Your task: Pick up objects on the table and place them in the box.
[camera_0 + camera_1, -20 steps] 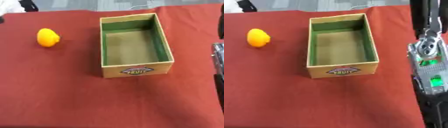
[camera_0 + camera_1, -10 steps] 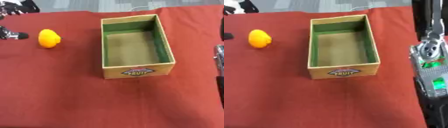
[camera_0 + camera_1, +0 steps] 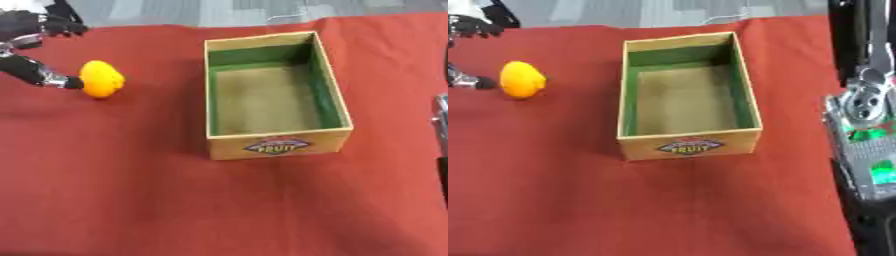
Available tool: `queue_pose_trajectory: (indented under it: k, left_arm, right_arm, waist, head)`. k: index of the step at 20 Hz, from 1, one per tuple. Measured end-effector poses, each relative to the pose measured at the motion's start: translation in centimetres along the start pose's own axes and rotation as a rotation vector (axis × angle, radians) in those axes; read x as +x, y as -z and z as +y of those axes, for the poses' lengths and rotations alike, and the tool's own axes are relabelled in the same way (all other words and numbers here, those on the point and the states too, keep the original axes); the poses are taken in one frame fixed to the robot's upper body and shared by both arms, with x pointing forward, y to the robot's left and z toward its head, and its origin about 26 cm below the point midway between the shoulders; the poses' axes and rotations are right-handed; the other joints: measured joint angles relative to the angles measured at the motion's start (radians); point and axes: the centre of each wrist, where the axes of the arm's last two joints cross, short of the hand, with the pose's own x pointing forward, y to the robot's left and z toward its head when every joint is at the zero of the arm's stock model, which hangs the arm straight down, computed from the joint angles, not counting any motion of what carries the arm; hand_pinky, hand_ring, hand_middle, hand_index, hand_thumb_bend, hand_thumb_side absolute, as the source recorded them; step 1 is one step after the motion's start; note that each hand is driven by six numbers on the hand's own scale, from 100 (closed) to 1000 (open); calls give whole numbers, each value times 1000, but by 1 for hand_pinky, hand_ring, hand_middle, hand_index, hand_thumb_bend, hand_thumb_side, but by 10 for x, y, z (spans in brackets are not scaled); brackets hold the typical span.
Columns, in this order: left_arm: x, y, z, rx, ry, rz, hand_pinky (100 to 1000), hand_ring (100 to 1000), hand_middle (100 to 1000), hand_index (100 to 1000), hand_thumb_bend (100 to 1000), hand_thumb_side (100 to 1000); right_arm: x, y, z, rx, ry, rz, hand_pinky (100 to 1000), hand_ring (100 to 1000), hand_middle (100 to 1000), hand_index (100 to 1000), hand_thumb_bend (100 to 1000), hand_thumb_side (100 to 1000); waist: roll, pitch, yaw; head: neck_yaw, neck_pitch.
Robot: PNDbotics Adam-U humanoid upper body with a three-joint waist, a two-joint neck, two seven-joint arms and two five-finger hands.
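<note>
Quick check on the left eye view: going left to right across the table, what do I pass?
left hand → yellow fruit → open box with green lining → right arm at the right edge.

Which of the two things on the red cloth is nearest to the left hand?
The orange fruit: the left hand reaches its left side, while the box sits farther right.

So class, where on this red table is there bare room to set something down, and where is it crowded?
Free: the wide cloth strip in front of the box, and the patch between the orange fruit and the box's left wall. The box itself holds nothing. Crowded: the far left corner, where the left hand is open beside the fruit.
</note>
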Motion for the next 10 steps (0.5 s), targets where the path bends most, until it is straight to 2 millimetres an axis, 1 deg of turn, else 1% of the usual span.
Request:
queue_pose_trajectory:
  k: [3,4,5,6,7,8,10]
  left_arm:
    - [2,4,-4,-41,-5,16,777,849,866,1000,729,716]
    - [3,6,-4,-54,-6,22,766,849,869,1000,670,653]
    - [4,8,-4,-67,-5,28,764,848,866,1000,629,619]
    - [5,9,-4,-78,-5,36,762,848,868,1000,553,548]
    - [5,10,-3,-89,-4,47,762,848,868,1000,520,515]
    - [5,10,-3,-97,-5,59,762,848,867,1000,512,505]
    - [6,13,-3,-110,-7,80,760,845,867,1000,538,519]
  right_arm:
    - [0,0,0,1,1,0,822,789,587,878,100,1000]
    - [0,0,0,1,2,0,822,789,587,875,100,1000]
    - [0,0,0,2,2,0,822,789,587,874,100,1000]
    - [0,0,0,2,3,0,822,789,587,872,100,1000]
    - [0,0,0,3,3,-1,823,789,587,872,100,1000]
    - [0,0,0,4,3,-1,823,789,587,872,100,1000]
    - [0,0,1,6,4,-1,823,789,587,870,100,1000]
  waist:
    - [1,4,-4]
    - [1,5,-5]
    - [1,6,-6]
    - [2,6,-7]
    - [3,6,-9]
    - [4,7,-13]
    - [5,9,-16]
  head:
    - [3,-3]
    - [4,-4]
    - [4,-7]
    - [5,-8]
    - [6,-8]
    - [8,-8]
    - [11,-9]
